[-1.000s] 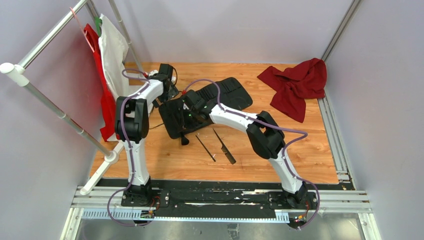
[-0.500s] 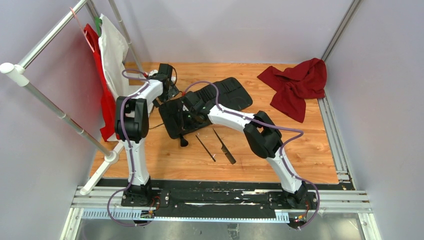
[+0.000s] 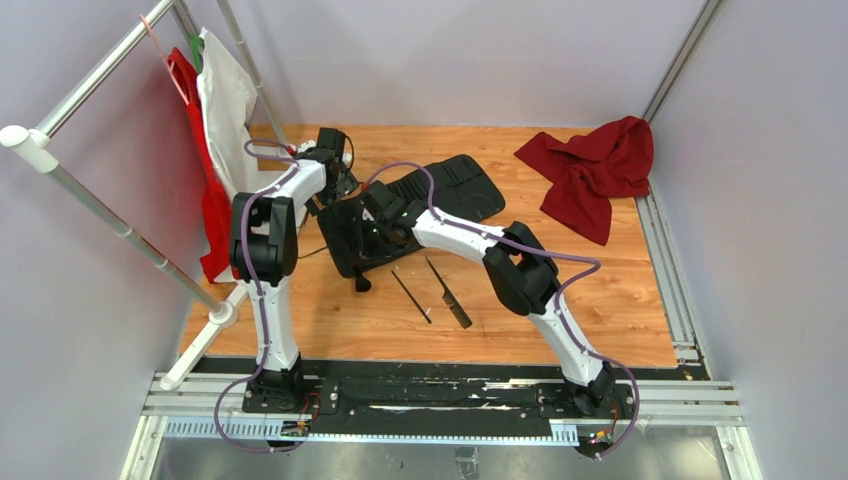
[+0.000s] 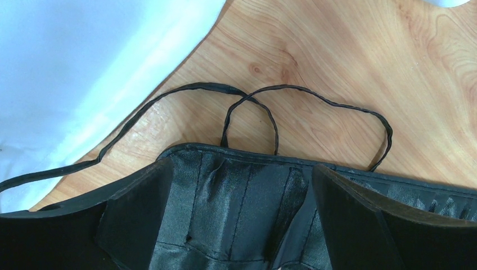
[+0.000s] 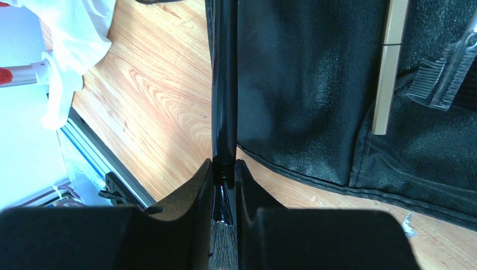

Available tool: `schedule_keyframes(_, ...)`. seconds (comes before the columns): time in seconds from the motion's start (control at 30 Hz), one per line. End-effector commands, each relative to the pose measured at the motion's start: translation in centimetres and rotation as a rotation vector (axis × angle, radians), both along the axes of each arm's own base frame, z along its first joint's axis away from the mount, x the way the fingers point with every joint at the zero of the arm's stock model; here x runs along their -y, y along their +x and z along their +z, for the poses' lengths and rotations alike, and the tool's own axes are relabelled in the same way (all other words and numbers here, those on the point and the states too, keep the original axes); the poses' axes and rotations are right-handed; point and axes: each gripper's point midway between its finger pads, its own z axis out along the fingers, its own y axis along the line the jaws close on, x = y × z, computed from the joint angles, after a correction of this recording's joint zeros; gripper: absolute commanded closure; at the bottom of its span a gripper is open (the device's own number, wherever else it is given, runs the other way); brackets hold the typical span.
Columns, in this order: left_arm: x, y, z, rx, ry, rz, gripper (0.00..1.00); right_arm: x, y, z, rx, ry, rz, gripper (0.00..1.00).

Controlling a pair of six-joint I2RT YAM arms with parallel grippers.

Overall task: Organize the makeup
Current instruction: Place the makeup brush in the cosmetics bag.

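My right gripper (image 3: 372, 235) (image 5: 224, 169) is shut on a black-handled makeup brush (image 5: 224, 101). Its handle runs forward over the left end of the black roll-up case (image 3: 450, 190) (image 5: 304, 84), and its bristles sit behind my fingertips. The brush head (image 3: 362, 284) shows below the case in the top view. A tan-handled brush (image 5: 390, 62) and a clear comb (image 5: 447, 70) lie in the case. A thin black brush (image 3: 411, 295) and a black comb (image 3: 448, 292) lie on the wood. My left gripper (image 3: 340, 183) (image 4: 242, 185) is open, its fingers straddling the case's left end (image 4: 242, 197).
The case's black tie cords (image 4: 304, 95) loop over the wood. A white garment (image 3: 225, 100) and a red one (image 3: 212, 200) hang on the rack at the left. A red cloth (image 3: 595, 165) lies at the back right. Metal rails run along the right edge.
My right gripper has shifted a little to the left with the black brush in it. The left arm has not moved.
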Motion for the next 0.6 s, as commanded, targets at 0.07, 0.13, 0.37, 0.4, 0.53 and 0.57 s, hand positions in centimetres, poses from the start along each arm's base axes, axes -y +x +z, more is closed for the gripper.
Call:
schedule_keyframes(0.07,-0.5,-0.2,-0.8,-0.013,-0.003,0.013,0.02,-0.9,-0.7,0.0,-0.040,-0.002,-0.001,0.99)
schedule_keyframes(0.13,-0.5,-0.2,-0.8,-0.012,-0.003,0.011,0.02,-0.8,-0.8,-0.2,-0.046,-0.010,-0.001,0.99)
schedule_keyframes(0.37,-0.6,-0.7,-0.8,-0.018,0.002,0.011,0.02,0.1,-0.7,-0.8,-0.068,-0.045,-0.014,0.99)
schedule_keyframes(0.4,-0.6,-0.8,-0.8,-0.018,0.001,0.010,0.02,0.3,-0.7,-1.0,-0.071,-0.052,-0.017,0.99)
schedule_keyframes(0.53,-0.4,-0.8,-0.9,-0.020,-0.008,0.006,0.02,0.7,-0.7,-1.5,-0.083,-0.068,-0.024,0.99)
schedule_keyframes(0.57,-0.4,-0.9,-1.0,-0.021,-0.009,0.007,0.02,0.8,-0.7,-1.6,-0.086,-0.073,-0.027,0.99)
